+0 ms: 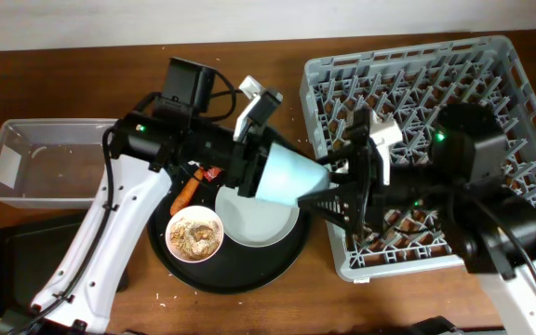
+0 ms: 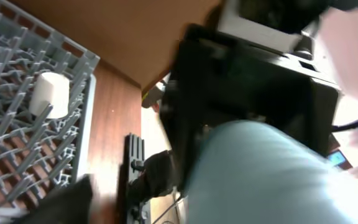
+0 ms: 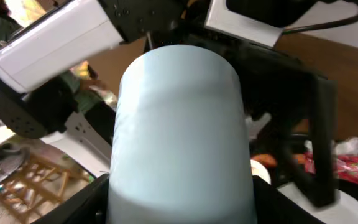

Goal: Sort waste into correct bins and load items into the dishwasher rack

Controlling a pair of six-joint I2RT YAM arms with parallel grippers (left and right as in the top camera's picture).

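One light-blue cup hangs beside the rack edge — right jaws closing on it (left jaws: opening).

The light-blue cup looks like smooth, matt plastic. My right fingers are matt black plastic. The dishwasher rack is dull grey moulded plastic and the tub is clear, slightly cloudy plastic. The table is dark wood with a soft sheen.

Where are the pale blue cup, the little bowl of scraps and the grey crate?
Small light-blue cup point(image 1: 287, 177): overhead view, its side wall.
Small white bowl point(image 1: 219, 223): overhead view, its rim.
Large grey plastic crate point(image 1: 389, 266): overhead view, its near wall.
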